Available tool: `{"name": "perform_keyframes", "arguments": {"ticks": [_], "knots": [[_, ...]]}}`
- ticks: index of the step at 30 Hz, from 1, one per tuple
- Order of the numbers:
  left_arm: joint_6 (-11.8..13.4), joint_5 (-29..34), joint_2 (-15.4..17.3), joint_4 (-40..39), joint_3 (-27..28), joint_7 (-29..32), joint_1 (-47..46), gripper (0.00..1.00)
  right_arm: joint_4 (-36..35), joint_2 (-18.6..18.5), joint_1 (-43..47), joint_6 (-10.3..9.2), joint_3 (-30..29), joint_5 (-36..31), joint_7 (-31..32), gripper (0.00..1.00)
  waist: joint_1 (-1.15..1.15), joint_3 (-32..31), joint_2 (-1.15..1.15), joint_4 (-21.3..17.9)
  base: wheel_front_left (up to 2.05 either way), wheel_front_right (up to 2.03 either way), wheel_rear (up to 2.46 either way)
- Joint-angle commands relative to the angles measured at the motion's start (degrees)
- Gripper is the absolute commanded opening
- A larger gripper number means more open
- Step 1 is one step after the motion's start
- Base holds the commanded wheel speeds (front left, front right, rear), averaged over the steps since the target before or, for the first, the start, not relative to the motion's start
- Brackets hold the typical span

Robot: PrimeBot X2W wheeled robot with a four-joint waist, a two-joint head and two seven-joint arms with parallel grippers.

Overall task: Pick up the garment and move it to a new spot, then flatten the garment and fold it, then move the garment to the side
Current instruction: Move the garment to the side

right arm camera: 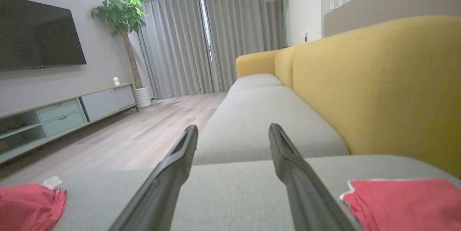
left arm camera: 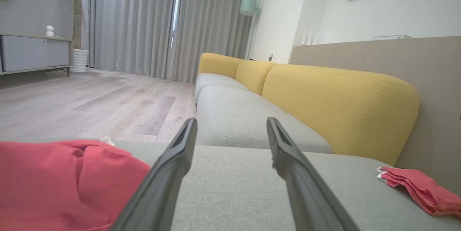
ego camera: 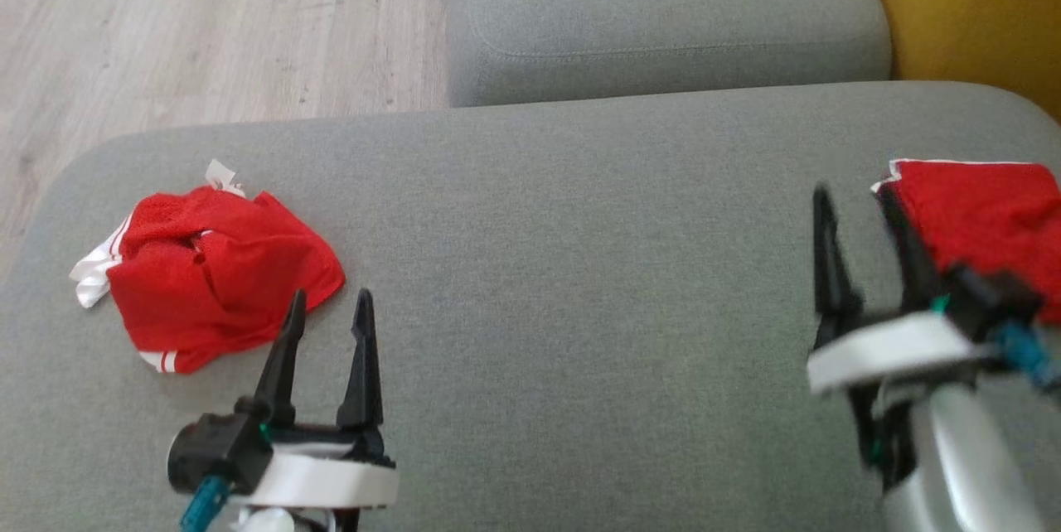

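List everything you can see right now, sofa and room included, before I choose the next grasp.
crumpled red mesh garment with white trim: one, red and white, left part of seat
folded red cloth garment: one, red with white edge, right end of seat
grey fabric sofa seat: one, grey, under both garments
yellow padded sofa backrest: one, yellow, along seat's right
pale wood-plank floor: one, beige, left of sofa
grey pleated curtains: grey, far wall
green potted tree: one, beside curtains
black wall television: one, left wall
left gripper: dark, open, empty, by crumpled garment
right gripper: dark, open, empty, beside folded garment
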Motion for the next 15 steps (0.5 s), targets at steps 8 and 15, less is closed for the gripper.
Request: {"name": "perform_keyframes", "arguments": {"ticks": [8,15], "knots": [[0.02,-0.31,0.07,-1.16,2.32,-0.37,1.48,1.0,-0.14,0.48,7.72,-0.05,4.15,-0.6,-4.55,1.0,0.01,-0.92,-0.01,0.14,0.0,0.0,0.0],[0.07,-0.43,0.07,-0.53,2.27,-0.37,2.49,1.0,0.8,0.49,10.51,-0.05,3.9,0.38,-5.49,1.0,0.01,-1.15,-0.01,-0.3,0.0,0.0,0.0]]}}
